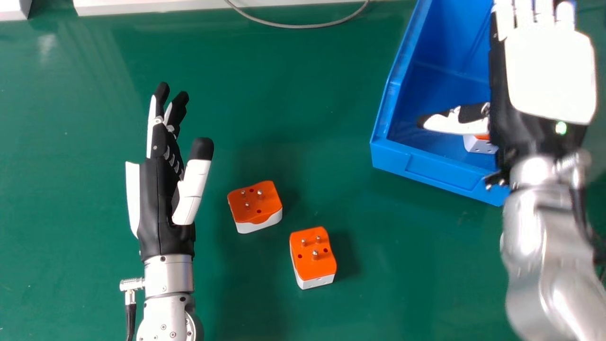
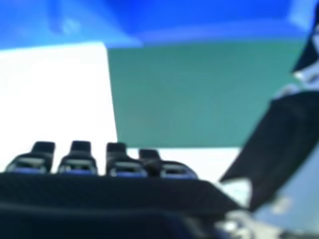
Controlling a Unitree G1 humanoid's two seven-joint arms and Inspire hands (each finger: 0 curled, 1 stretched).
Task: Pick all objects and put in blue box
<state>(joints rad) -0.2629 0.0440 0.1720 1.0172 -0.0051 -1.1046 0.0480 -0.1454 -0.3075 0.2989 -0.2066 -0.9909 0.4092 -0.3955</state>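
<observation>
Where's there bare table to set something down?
Widest: the green table between the left hand and the blue box. Another patch lies left of that hand. Crowded: around the two orange-and-white adapters and under the right arm.

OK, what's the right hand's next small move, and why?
I'd probably swing the right hand toward the right plug on the table. The hand is open over the box, one plug lies inside, and the right and left plugs are still to be boxed.
</observation>
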